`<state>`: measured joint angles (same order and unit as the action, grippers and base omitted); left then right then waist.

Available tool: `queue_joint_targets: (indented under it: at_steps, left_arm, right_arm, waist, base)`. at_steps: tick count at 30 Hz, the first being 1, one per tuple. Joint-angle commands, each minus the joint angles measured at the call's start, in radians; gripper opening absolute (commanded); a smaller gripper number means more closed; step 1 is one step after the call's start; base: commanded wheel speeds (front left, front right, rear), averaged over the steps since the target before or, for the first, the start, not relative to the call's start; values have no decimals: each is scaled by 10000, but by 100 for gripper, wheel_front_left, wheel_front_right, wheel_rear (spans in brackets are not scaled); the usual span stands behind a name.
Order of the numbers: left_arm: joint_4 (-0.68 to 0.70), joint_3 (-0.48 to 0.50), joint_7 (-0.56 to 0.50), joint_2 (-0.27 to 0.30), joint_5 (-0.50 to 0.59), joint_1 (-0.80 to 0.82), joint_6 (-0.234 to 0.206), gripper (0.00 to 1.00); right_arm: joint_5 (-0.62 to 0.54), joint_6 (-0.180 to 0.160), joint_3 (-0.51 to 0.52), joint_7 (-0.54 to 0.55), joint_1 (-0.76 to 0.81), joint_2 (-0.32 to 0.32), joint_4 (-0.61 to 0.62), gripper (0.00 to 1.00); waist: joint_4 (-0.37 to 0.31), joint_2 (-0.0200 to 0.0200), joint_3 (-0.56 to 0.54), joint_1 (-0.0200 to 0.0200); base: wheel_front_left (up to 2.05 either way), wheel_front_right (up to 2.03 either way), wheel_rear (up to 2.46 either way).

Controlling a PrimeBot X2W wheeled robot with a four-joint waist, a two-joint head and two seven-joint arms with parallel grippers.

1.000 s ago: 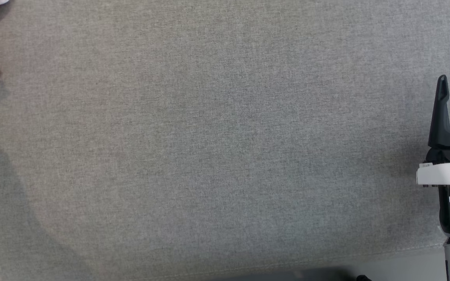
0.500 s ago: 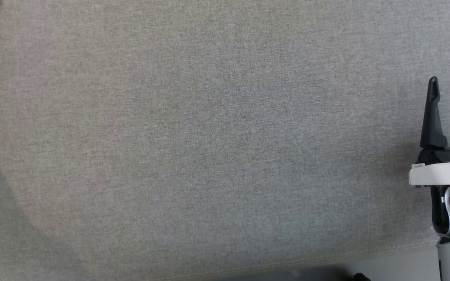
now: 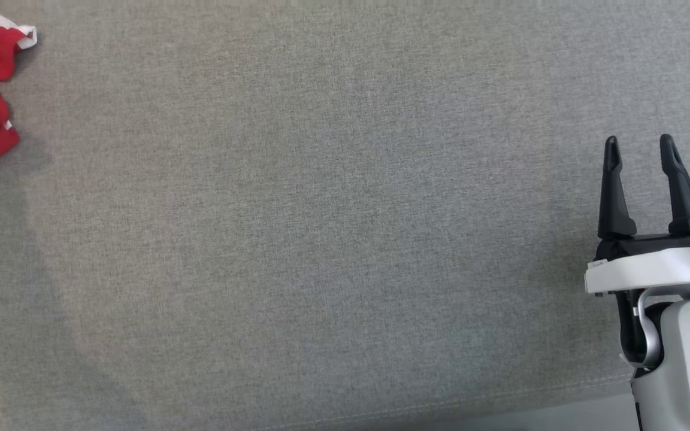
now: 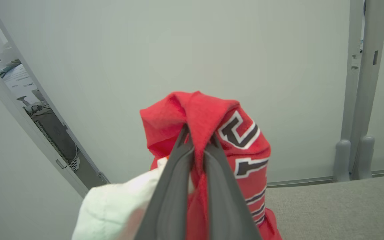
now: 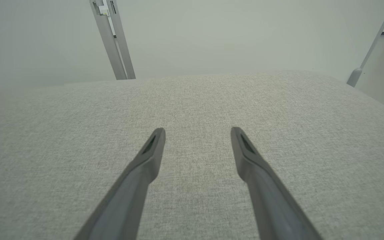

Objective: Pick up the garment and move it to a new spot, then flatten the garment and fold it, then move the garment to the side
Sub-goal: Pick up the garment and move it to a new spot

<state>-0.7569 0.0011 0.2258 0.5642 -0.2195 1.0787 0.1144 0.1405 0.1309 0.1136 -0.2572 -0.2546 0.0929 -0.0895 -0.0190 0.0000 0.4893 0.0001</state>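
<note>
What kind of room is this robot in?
Probably a robot test lab, not a home: a big grey cloth-covered table, bare pale walls with metal posts, and a red shirt for folding practice.

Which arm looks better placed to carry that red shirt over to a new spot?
The left. Its jaws are shut on a fold of the red shirt, while the right arm holds its jaws open above bare grey cloth, far from the shirt.
</note>
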Motion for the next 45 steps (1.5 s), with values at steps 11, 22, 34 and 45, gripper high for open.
queue_joint_targets:
  at_steps: [11,22,34,45]
  left_arm:
    - [3375,-1274,-1060,-155,291,1121,129,0]
    - [5397,-3385,-2545,-1411,-52,2209,171,0]
    - [3695,-5163,-1959,-2907,-621,482,103,0]
    - [1459,-5890,-553,-3900,-1100,-2446,-125,78]
  right_arm:
    - [410,-3,-283,-83,-102,-343,-440,100]
    - [1318,-5,-550,-84,-180,-419,-634,100]
    - [1954,-3,-830,-85,-180,-425,-670,100]
    - [1836,-3,-970,-86,-14,-423,-766,100]
  waist:
    - [-1408,0,-1159,-1]
    - [-3123,0,-1127,-1]
    - [-3828,0,-911,-1]
    - [-3427,0,-1231,-1]
  base:
    - [0,0,0]
    - [0,0,0]
    - [0,0,0]
    - [0,0,0]
